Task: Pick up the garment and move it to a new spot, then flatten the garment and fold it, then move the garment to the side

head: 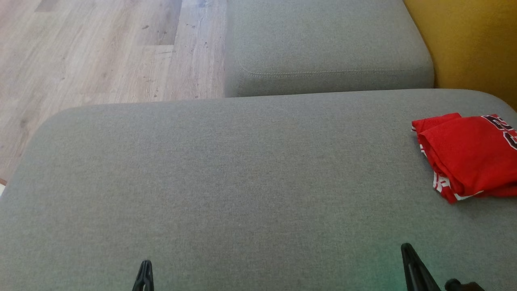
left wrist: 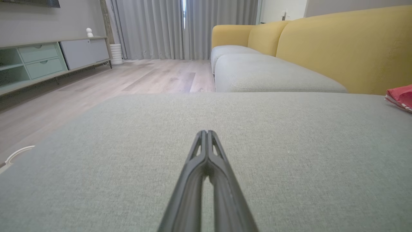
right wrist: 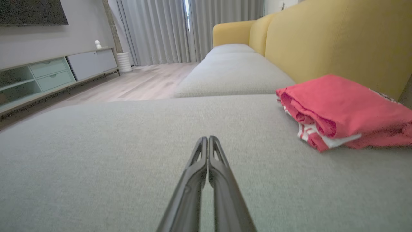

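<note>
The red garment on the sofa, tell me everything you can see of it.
The red garment lies folded into a stack of layers on the grey seat cushion, at its right side near the yellow backrest. The fabric looks thin and smooth, with white striped trim at the edges and dark lettering on top. Only the cushion is seen touching it.
</note>
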You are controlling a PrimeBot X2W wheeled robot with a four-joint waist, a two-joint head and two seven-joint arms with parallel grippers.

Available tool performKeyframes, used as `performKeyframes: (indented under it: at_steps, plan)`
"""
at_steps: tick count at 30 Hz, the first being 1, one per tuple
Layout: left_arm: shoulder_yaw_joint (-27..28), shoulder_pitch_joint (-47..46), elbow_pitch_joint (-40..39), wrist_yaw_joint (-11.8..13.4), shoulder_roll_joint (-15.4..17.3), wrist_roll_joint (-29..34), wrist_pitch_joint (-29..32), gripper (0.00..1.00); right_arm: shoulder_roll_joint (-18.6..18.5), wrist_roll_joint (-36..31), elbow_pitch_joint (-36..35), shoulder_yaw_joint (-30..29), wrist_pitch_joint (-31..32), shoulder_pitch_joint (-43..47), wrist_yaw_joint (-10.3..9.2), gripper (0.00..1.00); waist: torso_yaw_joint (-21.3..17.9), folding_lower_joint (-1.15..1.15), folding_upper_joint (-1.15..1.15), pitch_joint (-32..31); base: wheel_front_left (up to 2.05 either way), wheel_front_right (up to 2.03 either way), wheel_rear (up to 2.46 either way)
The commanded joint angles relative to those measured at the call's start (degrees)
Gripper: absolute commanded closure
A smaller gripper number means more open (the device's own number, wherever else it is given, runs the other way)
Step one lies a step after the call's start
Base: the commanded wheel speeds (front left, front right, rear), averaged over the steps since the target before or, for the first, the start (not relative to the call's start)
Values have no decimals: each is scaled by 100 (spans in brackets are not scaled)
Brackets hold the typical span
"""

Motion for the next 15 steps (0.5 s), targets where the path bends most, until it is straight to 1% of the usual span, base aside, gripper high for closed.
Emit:
performKeyframes:
  at_steps: [1,15]
  plan:
    - [4,-41,-107,-5,3,-84,10,100,-4,86,-108,-4,5,-41,0,100,-2,0,0,5,0,0,0]
    - [86,-327,0,-137,65,-1202,197,100,-76,1209,-1,-33,186,-338,5,100,-37,0,0,73,0,0,0]
